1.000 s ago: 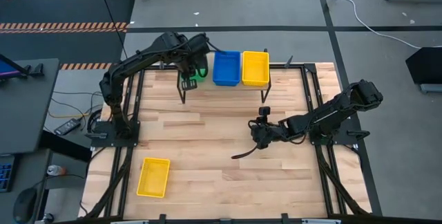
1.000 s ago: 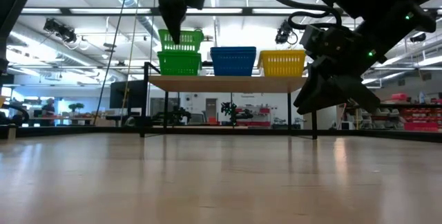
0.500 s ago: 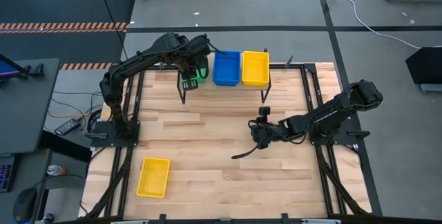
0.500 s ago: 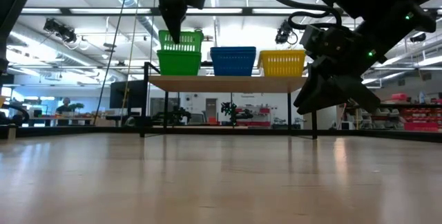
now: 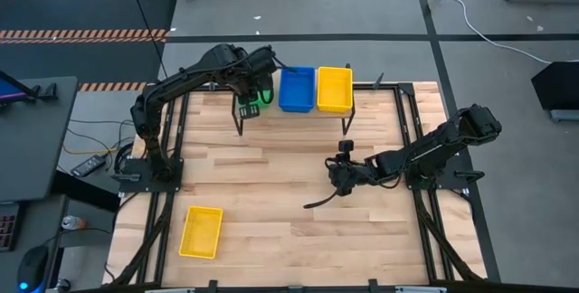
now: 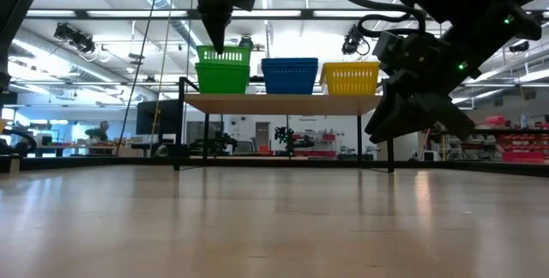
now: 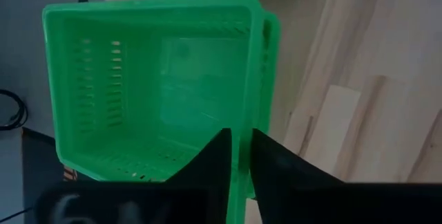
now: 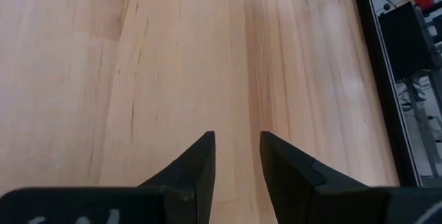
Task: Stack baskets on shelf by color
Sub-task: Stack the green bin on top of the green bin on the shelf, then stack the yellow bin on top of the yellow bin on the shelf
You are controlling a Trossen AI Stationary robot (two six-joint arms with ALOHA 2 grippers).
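On the shelf (image 6: 283,102) stand a green stack, a blue basket (image 5: 297,89) and a yellow basket (image 5: 334,88), side by side. The upper green basket (image 6: 225,54) sits nested in a lower green one (image 6: 223,78) at the shelf's left end. My left gripper (image 6: 214,42) comes down on the upper one and is slightly open around its rim. Another yellow basket (image 5: 201,231) rests flat on the table near its near-left corner. My right gripper (image 5: 336,174) hovers open above bare wood right of the table's middle. My left gripper has let go of the upper green basket but is still astride the rim of one side wall (image 7: 243,131), with one finger (image 7: 219,158) inside the basket and the other outside. The fingers come from above, pointing down. The basket stays level, sunk into the green basket under it (image 7: 273,65).
The shelf stands on thin black legs (image 6: 180,132) at the table's far edge. Wide bare wood lies between the shelf and the near edge. Black frame rails (image 5: 412,130) run along the table's sides. A person shows far off in the room behind (image 6: 102,130).
My left gripper has opened a little, releasing its hold. The upper green basket has sunk deeper into the green basket below it, so less of it stands above that one's rim. My right arm has kept still.
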